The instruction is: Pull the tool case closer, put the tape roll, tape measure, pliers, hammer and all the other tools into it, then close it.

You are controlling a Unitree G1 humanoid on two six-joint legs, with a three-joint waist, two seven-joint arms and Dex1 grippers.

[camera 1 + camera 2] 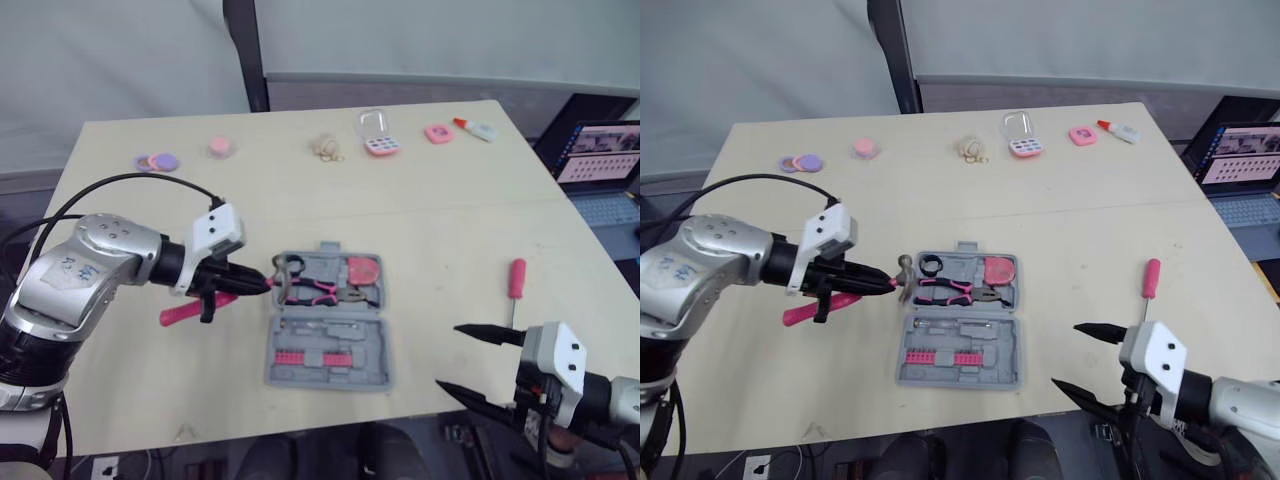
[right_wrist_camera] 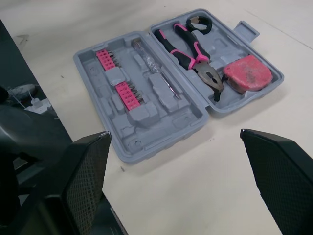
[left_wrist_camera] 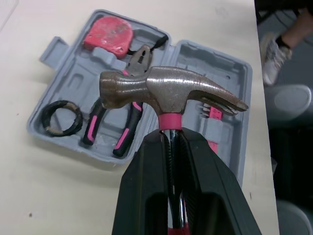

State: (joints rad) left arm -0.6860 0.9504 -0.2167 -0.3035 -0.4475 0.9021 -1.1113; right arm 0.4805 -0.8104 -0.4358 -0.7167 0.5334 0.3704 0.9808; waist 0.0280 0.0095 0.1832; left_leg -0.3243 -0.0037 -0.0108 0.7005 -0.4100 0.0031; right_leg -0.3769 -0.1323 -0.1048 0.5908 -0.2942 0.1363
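Grey tool case (image 1: 998,344) lying open, left gripper (image 1: 880,283) clamping pink hammer (image 1: 810,311) beside it, right gripper (image 1: 1068,355) jaws apart

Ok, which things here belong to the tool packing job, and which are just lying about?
Job: tool case, hammer in the left hand, pliers, tape measure, tape roll, screwdriver.
Lying about: coloured discs, pink puck, beige lump, clear-lidded pink box, small pink block, glue bottle, laptop.

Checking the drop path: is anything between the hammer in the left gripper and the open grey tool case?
Nothing visible. The steel-headed, pink-handled hammer, clamped in the left gripper, hangs by the grey plastic tool case's edge; pink-handled pliers lie in one slot nearby.
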